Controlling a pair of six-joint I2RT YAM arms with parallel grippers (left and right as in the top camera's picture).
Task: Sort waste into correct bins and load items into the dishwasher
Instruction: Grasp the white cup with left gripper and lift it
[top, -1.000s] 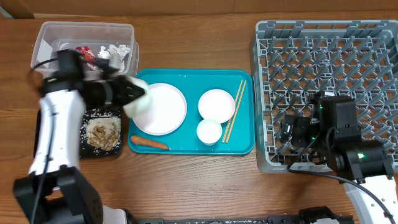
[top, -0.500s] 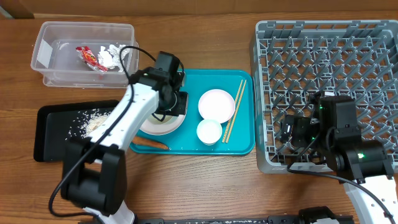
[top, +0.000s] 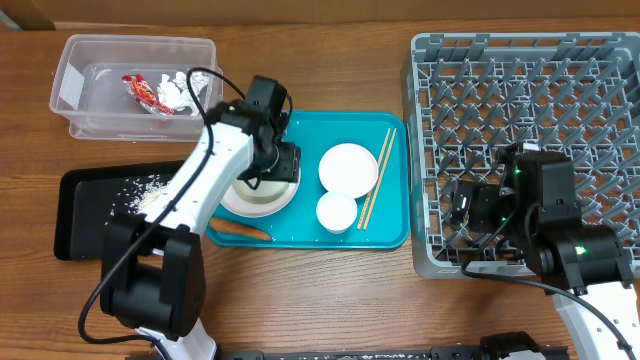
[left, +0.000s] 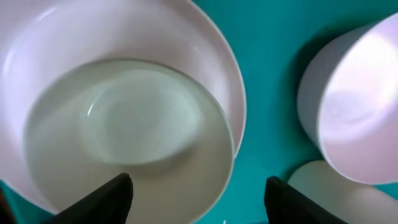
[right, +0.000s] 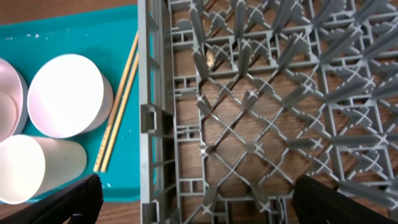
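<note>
Overhead, nearest me, the thin orange carrot piece (top: 238, 229) lies on the front strip of the teal tray (top: 300, 125), just beside the wide plate (top: 238, 206). To its left, the black tray (top: 66, 215) holds the beige food scraps (top: 148, 193).

The left arm (top: 200, 185) rises from the near edge of the table. It slants across the black tray's right end and bends its wrist down over the plate. The left wrist view looks straight into what I take to be a shallow bowl (left: 124, 130) sitting in that plate. The left gripper (left: 199, 198) is above it, its dark fingers (left: 112, 196) spread wide and gripping nothing.

I'd judge the arm is between grasps. It would do best to rise straight up so neither finger catches the rim. Then it can come down on the carrot, pinching across its thin width with the tips low to the tray.

Beyond sit the small cup (top: 336, 211), the deep bowl (top: 348, 167) and the chopsticks (top: 375, 185), none of them loaded. Off to the right, the right gripper (right: 200, 204) hangs released over the near-left corner of the dish rack (top: 560, 90), which looks bare of dishes. Farthest back, the clear tub (top: 90, 105) holds the red wrapper (top: 143, 90) and the crumpled foil (top: 182, 92).
</note>
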